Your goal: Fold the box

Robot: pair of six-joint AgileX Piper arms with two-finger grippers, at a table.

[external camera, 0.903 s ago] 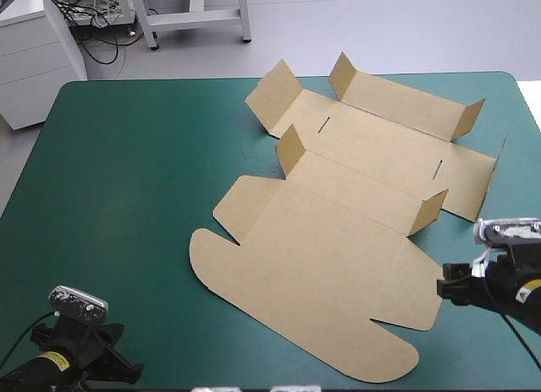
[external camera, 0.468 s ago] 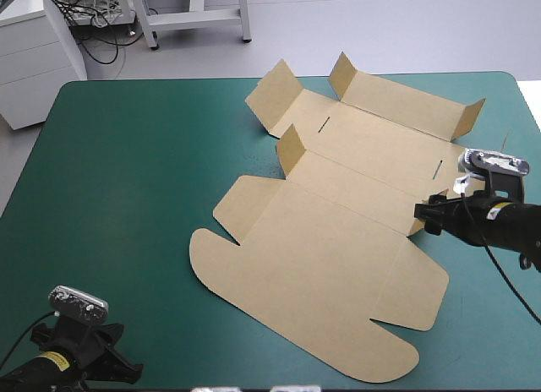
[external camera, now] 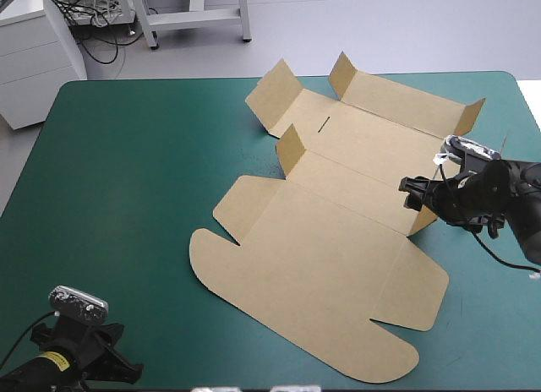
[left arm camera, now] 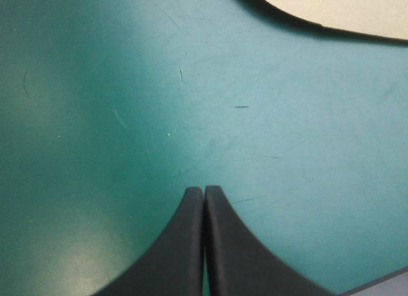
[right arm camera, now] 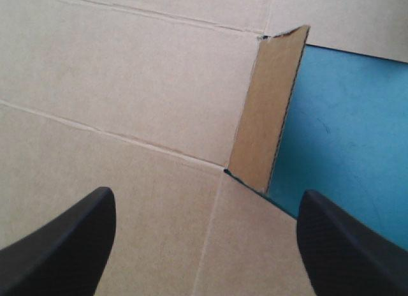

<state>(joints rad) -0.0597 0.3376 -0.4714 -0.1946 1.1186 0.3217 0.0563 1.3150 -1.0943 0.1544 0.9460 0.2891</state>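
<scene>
Brown cardboard box sheet (external camera: 330,240) sprawls from the teal-green table (external camera: 127,198) centre to its far right corner. Right gripper (right arm camera: 204,200) gapes over a small raised flap (right arm camera: 264,111); left gripper (left arm camera: 204,192) clenched empty, near-left corner. Clip that flap off-centre and the sheet could skid.

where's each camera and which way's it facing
left wrist: on left arm, facing down at cover, box edge ahead; left end effector shut
right wrist: on right arm, facing down at the box's raised flap; right end effector open
high: above and behind, facing forward and down at the table; both end effectors show
shared: that flap, in high and right wrist
</scene>
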